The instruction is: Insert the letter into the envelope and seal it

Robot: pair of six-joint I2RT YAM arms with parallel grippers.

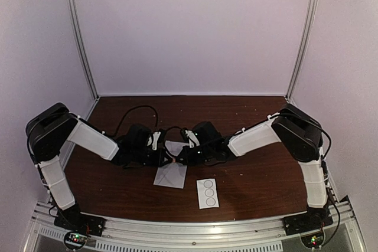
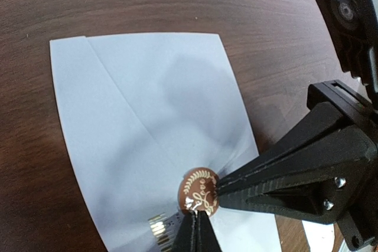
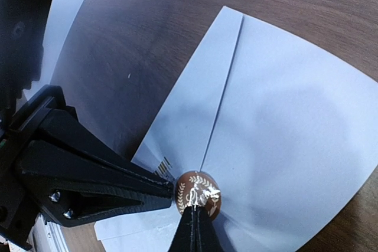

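The pale grey-white envelope [image 1: 170, 175] [image 2: 147, 134] [image 3: 277, 122] lies flat on the dark wooden table, its flap folded down. A round brown seal sticker [image 2: 199, 190] [image 3: 198, 192] with gold lettering sits at the flap's point. My left gripper [image 1: 169, 159] [image 2: 197, 212] is shut, its tips touching the sticker's near edge. My right gripper [image 1: 182, 158] [image 3: 196, 206] is also shut, with its tips on the same sticker from the other side. The two grippers meet tip to tip over the envelope. The letter is hidden.
A small white sticker strip [image 1: 207, 193] with three circles lies on the table just right of the envelope, near the front edge. White walls and metal posts enclose the table [image 1: 248, 116] at the back and sides.
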